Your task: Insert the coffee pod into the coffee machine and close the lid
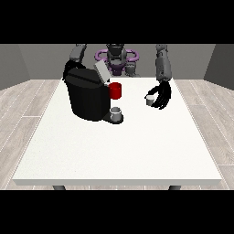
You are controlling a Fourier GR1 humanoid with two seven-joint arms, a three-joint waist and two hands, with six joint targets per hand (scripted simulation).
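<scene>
Small pale cylindrical coffee pod (149, 100) beside black hand (162, 97); boxy black coffee machine (87, 95).

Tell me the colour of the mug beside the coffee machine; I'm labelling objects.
Red: the mug shows best in the front view, right of the black coffee machine.

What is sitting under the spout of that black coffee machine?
A small grey cup stands on the tray of the coffee machine, below a red part. The machine's lid is up; what's inside the cup cannot be seen.

Coffee machine (87, 93) at table's (114, 151) left, coffee pod (149, 100) well right of it.
</scene>
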